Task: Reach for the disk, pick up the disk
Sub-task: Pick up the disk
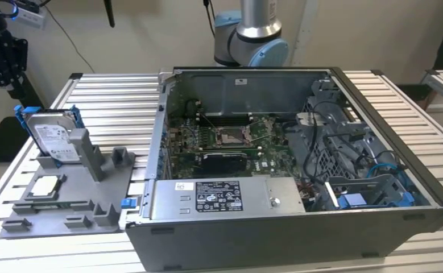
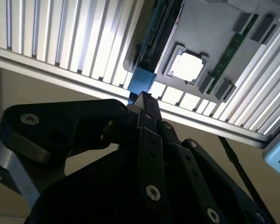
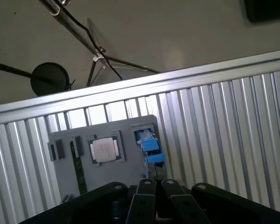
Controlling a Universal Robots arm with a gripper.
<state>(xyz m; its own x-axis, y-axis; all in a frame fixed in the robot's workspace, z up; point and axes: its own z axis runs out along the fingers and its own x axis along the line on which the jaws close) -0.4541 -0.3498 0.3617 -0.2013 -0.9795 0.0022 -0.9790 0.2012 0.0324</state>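
Disk (image 1: 53,136): stands on edge in grey holder (image 1: 92,196), left of the exterior view, on bench (image 1: 115,96). My claw (image 3: 157,181): fingers closed together, holding nothing; above the disk, apart from it, its blue frame nearest my fingertips.

Open air is left above the disk (image 1: 52,132). Just beside the disk, toward the exterior view's right, passage is narrowed by a grey post (image 1: 87,153); farther that way it is blocked by the computer case (image 1: 282,239). Beyond the disk, bare table slats (image 1: 111,96) are left open
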